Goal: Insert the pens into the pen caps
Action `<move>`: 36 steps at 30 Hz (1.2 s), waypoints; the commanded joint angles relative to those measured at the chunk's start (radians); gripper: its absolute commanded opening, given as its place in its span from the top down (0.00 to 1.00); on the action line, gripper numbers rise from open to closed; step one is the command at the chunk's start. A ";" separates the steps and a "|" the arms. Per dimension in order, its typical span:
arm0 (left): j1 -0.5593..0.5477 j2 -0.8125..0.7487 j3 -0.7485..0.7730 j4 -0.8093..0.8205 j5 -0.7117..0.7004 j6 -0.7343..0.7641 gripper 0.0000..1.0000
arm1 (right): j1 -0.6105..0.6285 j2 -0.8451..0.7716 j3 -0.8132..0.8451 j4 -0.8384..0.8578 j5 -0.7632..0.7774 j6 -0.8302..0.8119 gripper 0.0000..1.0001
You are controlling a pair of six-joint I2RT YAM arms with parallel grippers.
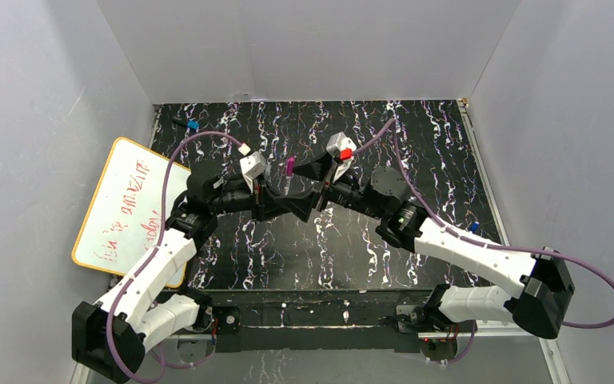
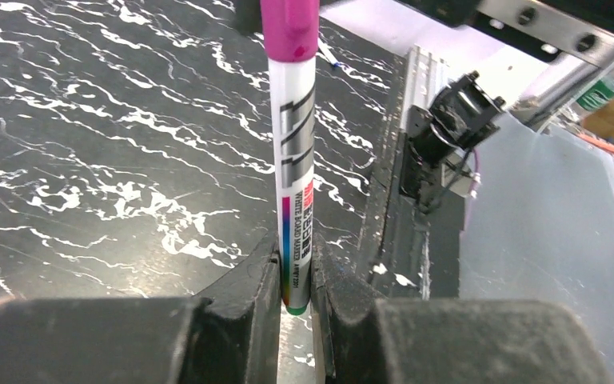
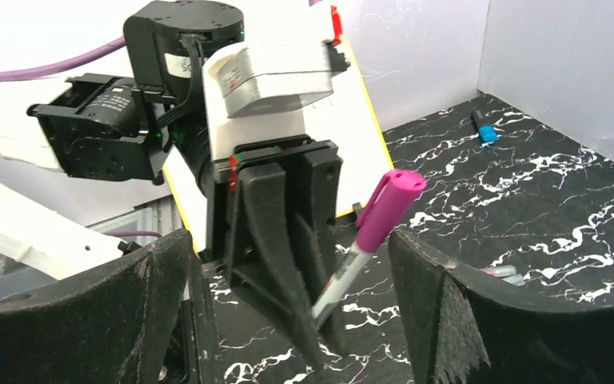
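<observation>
magenta cap [image 2: 289, 28] tops pen [image 2: 296, 184] in left fingers [image 2: 248, 290]

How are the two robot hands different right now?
The left gripper is shut tight on the white pen, but the right gripper is wide open and holds nothing. The left gripper's fingers pinch the pen's uncapped end, while the right gripper's fingers stand apart on either side of it, not touching. Both are black and face each other over the pen, which wears its magenta cap.
</observation>
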 commanded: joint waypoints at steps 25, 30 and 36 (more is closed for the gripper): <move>0.000 -0.052 -0.068 0.108 0.139 -0.070 1.00 | -0.097 0.118 0.168 0.106 -0.173 0.014 0.42; 0.000 -0.050 -0.065 0.098 0.134 -0.064 1.00 | -0.097 0.118 0.176 0.100 -0.183 0.018 0.55; 0.000 -0.051 -0.065 0.095 0.130 -0.061 1.00 | -0.098 0.119 0.188 0.089 -0.187 0.020 0.62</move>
